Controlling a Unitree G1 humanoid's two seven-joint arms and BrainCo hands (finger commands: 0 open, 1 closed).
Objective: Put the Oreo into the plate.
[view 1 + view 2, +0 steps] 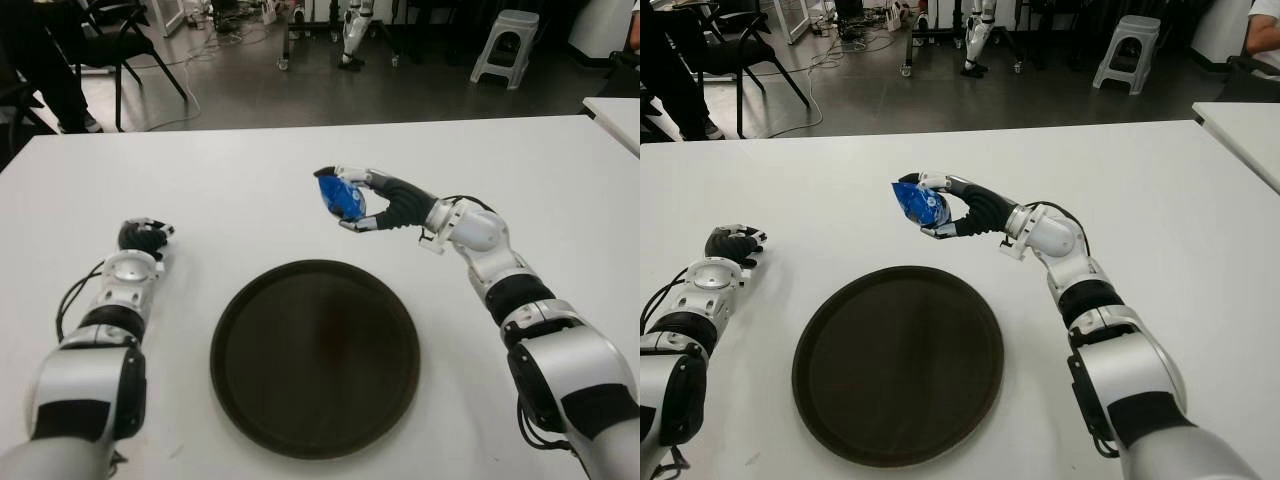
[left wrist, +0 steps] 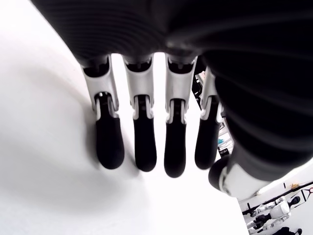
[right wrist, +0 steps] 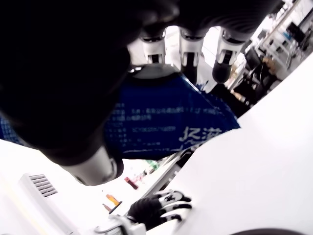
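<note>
The right hand [image 1: 352, 203] holds the Oreo [image 1: 340, 196], a small blue packet, with the thumb on one side and the fingers [image 3: 190, 58] wrapped around the other side. The packet is up in the air, clear of the white table [image 1: 250, 180]. The dark round plate [image 1: 240, 400] lies below the hand and nearer to the robot, so the packet is not yet over its rim.

The step in hand seems to be the carrying: the pick is done, the placing is not. I think the next move calls for bringing the hand back toward the robot until the packet is above the middle of the plate, then lowering it and loosening the fingers.

The left hand [image 1: 143, 237] shows well apart on the other side of the plate, its fingers [image 2: 145, 142] relaxed and holding nothing.
</note>
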